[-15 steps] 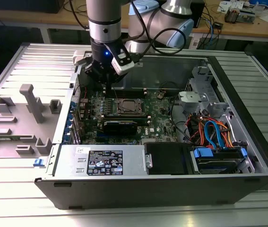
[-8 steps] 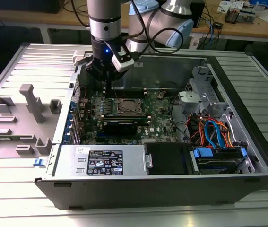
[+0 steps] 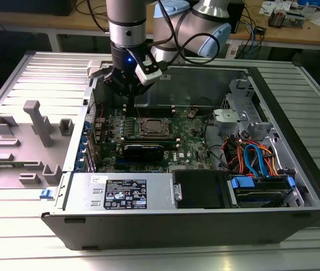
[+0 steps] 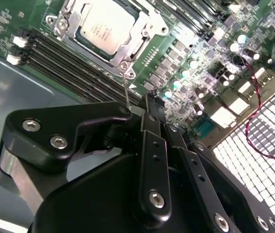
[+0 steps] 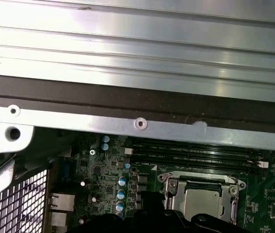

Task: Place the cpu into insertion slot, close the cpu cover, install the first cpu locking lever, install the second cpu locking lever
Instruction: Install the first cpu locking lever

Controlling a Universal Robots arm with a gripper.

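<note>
Silver-grey metal-topped square cpu [image 4: 103,26]: sat in the silvery-rimmed square insertion slot [image 3: 153,127], with the thin silvery cpu cover frame [image 4: 127,51] down around it. Black gripper [image 4: 152,104]: fingers drawn together, empty, with a raised thin wire locking lever [image 4: 126,90] just beside them. The lever work seemed to need a steady, square push so the wire would not slip off.

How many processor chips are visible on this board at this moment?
1. The chip sits inside the metal cover frame, beside the long memory slots. The end effector hides part of the board, so another could be hidden.
</note>
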